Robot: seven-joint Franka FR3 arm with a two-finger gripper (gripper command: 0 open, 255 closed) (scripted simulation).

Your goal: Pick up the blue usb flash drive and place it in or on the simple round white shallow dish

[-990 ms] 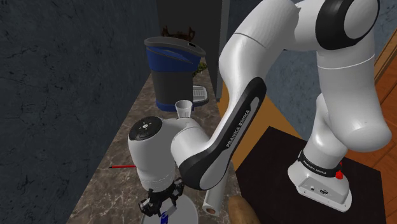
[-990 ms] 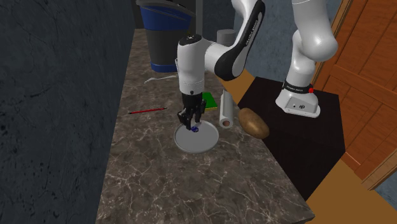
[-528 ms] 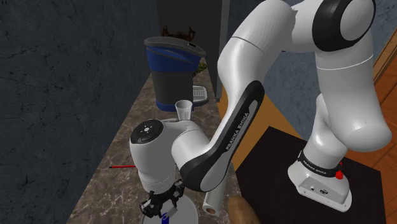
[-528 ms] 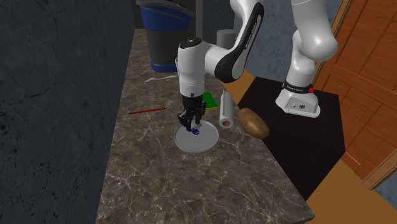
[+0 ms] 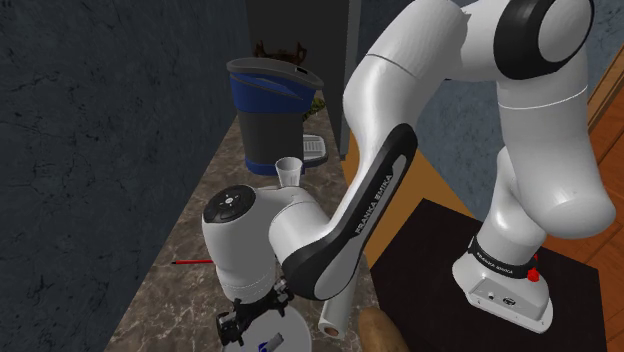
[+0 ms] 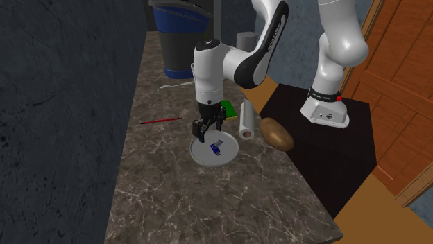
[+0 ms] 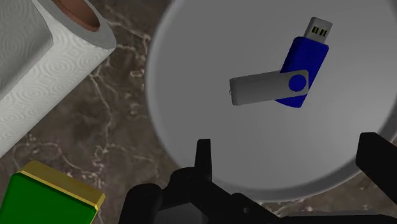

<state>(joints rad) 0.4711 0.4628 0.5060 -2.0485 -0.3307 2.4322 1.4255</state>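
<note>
Blue USB flash drive with a grey swivel cap (image 7: 289, 79) lies flat inside the round shallow grey-white dish (image 7: 210, 146), off the dish's centre. Black two-finger gripper (image 6: 207, 133) hovers above the dish, jaws spread and touching nothing. The drive sits beyond the fingertips, unheld. Judged light, rigid and smooth. The cap may pivot, so pinch across the body's long sides.

- I see a dark brown marbled stone counter (image 6: 173, 201) running along the wall.
- On it sits a round pale-grey shallow dish (image 6: 202, 154), with a white paper-towel roll (image 6: 245, 123) near it.
- Nearby lie a flat green block with a yellow edge (image 6: 227, 109), a thin red stick (image 6: 161, 120) and a brown potato (image 6: 276, 133).
</note>
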